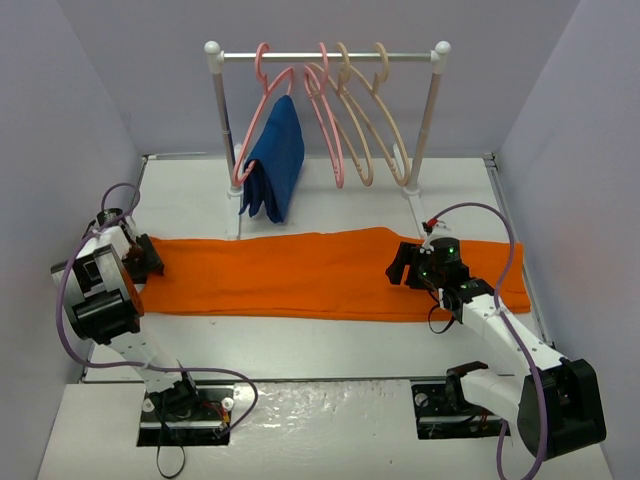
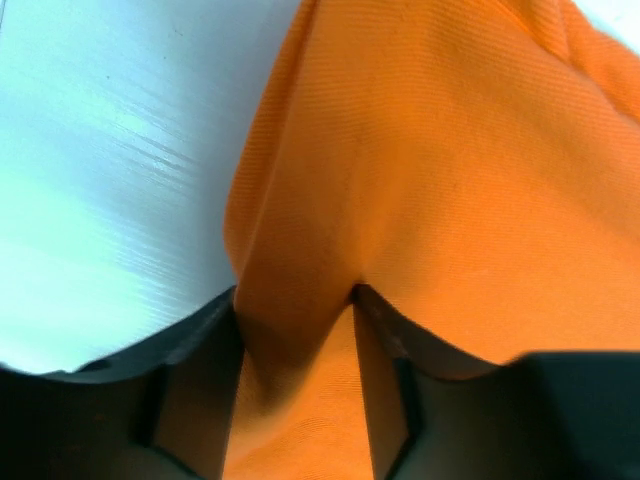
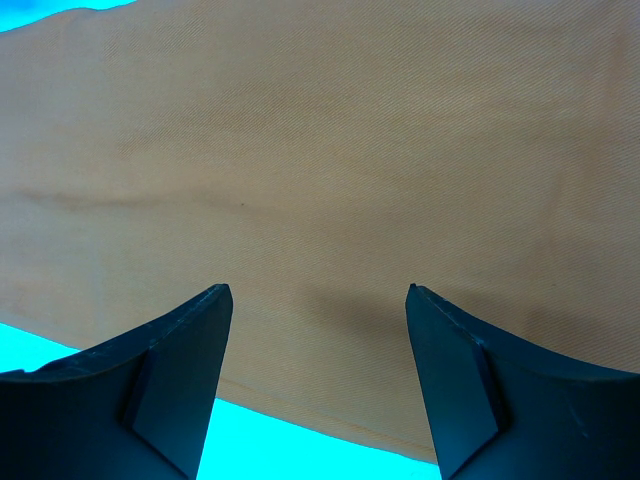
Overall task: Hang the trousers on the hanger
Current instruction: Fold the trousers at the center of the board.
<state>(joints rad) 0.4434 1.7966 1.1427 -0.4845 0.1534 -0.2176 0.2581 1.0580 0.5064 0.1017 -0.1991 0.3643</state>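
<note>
**Item 1. Left pincer** [image 2: 295, 300]: jaws drawn in on a raised fold of orange cloth, which tents up between both fingers. The hold is at the left end of the trousers [image 1: 290, 275] and looks shallow.

**Item 2. Right pincer** [image 3: 318, 295]: jaws well apart, nothing held, poised just over flat cloth well short of the garment's other end.

**Item 3. Trousers:** laid flat and lengthwise across the table [image 1: 200, 195], on no hanger.

**Item 4. Hanger** [image 1: 396, 145]: cream-beige, hooked on the rail [image 1: 330, 56] at the back, well apart from the trousers. Pink hangers [image 1: 336, 155] and a dark blue garment [image 1: 278, 165] hang alongside.

**Handling note (judgement):** the step in hand is securing the left end.
- Left: the fold should sit deep between the pads before any lift.
- Right: it should descend at an edge and gather a like fold.
- The cloth then rises level rather than slipping or sagging.
</note>
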